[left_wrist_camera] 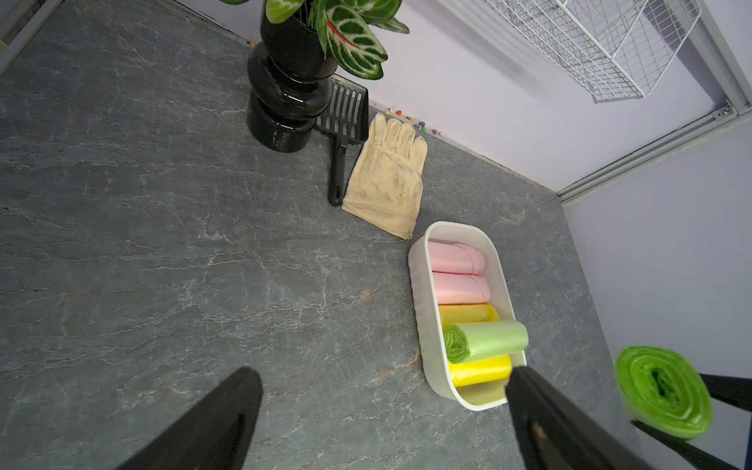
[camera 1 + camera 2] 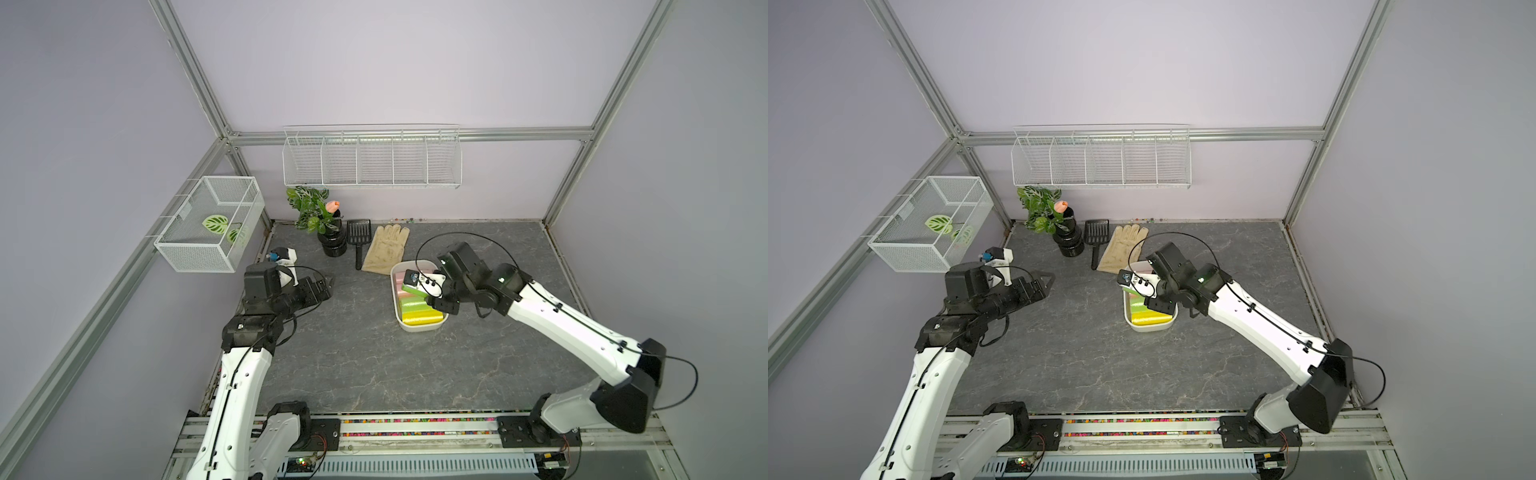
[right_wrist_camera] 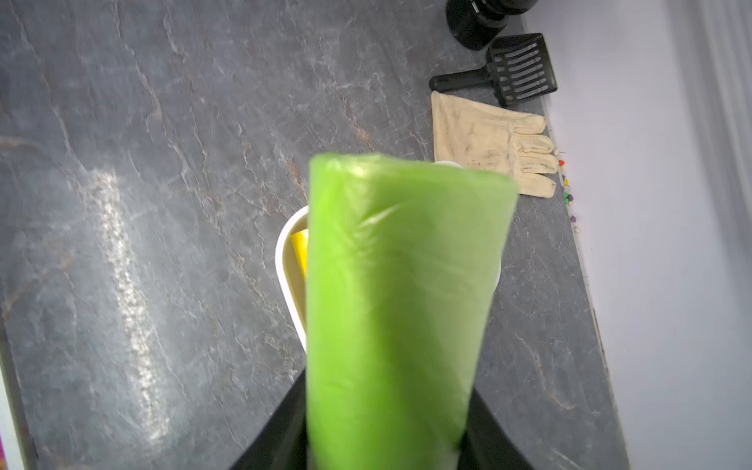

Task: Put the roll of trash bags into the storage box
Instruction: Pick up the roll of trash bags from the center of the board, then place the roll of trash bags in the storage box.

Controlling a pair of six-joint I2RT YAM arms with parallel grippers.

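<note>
**Roll of trash bags** (image 3: 403, 305), bright green: clamped in the right tool (image 3: 388, 382), hanging above the storage box (image 1: 419, 293), not yet inside.

**Box contents:** we count five rolls. There are two pink rolls (image 1: 455, 258) at the far end, two yellow rolls (image 1: 480, 370), and one pale green roll (image 1: 488, 339) lying on top. The near end shows bare floor.

**Left tool** (image 1: 380, 382): jaws wide apart, empty, hovering over the worktop (image 2: 353, 353) at the left.

**Remaining, in our judgement:** lower the roll and release it.

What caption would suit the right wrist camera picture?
Right fingers hold a green roll of trash bags over the white storage box.
</note>
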